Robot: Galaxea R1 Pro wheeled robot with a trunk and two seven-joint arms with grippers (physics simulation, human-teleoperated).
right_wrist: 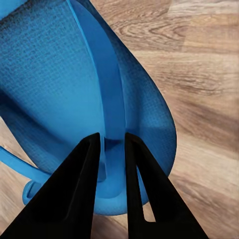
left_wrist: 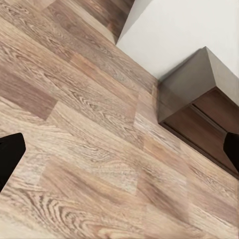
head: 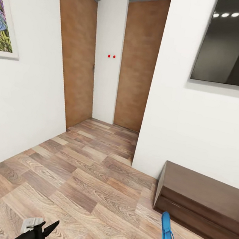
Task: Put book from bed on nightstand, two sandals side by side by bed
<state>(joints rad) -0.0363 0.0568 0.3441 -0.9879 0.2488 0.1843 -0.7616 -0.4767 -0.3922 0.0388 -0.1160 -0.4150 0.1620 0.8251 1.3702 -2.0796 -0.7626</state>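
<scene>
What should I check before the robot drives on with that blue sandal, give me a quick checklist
1. Right gripper closed on the sandal: ok, both fingers pinch a thong strap.
2. Sandal off the floor: ok, it hangs upright at the gripper in the head view.
3. Left gripper free for the next pick: ok, its fingers are apart with nothing between them.
4. Path ahead: ok, bare planks lead to the two tan doors.
5. Room on the right side: not ok, the low dark-wood bench stands close beside the carried sandal.
6. Bed, second sandal and book located: cannot tell from these views.
</scene>
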